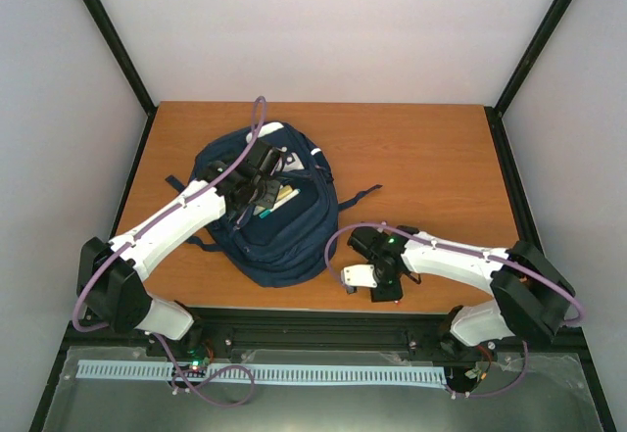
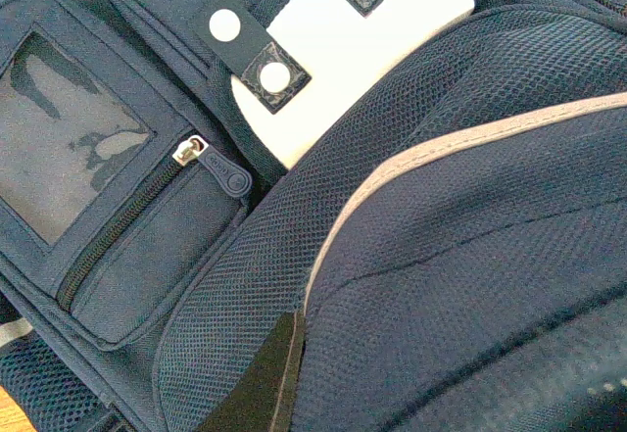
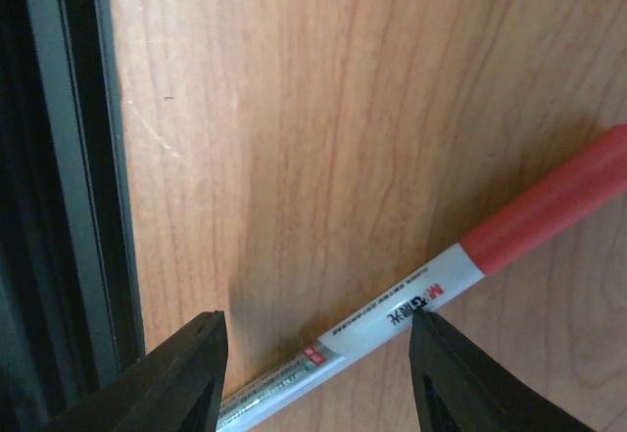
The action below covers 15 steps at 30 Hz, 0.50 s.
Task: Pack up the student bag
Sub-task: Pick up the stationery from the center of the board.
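Note:
The navy student bag (image 1: 279,236) lies flat on the left-middle of the wooden table, its white top label at the far end. A yellowish and a teal item (image 1: 277,200) show in its open pocket. My left gripper (image 1: 257,189) is closed on the edge of that opening; a dark finger shows at the bottom edge of the left wrist view, which also shows bag mesh (image 2: 470,256), a white patch (image 2: 362,50) and a zip pull (image 2: 191,150). My right gripper (image 3: 318,373) is open, low over the table near the front edge (image 1: 384,283). A white marker with a red cap (image 3: 421,295) lies on the wood between its jaws.
A black metal rail (image 3: 59,158) runs along the table's near edge, close to the right gripper's left finger, and shows in the top view (image 1: 323,319). White enclosure walls with black posts (image 1: 534,40) surround the table. A dark bag strap (image 1: 361,197) trails right of the bag.

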Motion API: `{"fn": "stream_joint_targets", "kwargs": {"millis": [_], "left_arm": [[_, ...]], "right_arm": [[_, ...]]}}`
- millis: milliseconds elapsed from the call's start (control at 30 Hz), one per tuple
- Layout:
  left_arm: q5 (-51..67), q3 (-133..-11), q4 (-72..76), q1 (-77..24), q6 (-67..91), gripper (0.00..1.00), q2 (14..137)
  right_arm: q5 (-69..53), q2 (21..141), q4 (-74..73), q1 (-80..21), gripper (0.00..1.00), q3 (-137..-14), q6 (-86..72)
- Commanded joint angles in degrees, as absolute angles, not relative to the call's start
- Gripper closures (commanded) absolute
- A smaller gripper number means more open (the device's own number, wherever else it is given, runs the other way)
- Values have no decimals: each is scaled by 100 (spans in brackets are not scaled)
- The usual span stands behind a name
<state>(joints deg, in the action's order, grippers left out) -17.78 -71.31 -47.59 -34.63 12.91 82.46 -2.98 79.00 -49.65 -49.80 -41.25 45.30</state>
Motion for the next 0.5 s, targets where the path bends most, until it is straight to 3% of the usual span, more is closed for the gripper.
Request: {"fn": "stream_joint_targets", "kwargs": {"millis": [0, 467], "left_arm": [[-1924, -7400, -4726, -3454, 1389, 95, 8294], [-1846, -7409, -4732, -3454, 1389, 94, 8277]], "right_arm": [[-82, 8031, -4775, -4966, 48, -4024, 4394], [752, 8159, -4659, -4450, 53, -3853, 4756]]}}
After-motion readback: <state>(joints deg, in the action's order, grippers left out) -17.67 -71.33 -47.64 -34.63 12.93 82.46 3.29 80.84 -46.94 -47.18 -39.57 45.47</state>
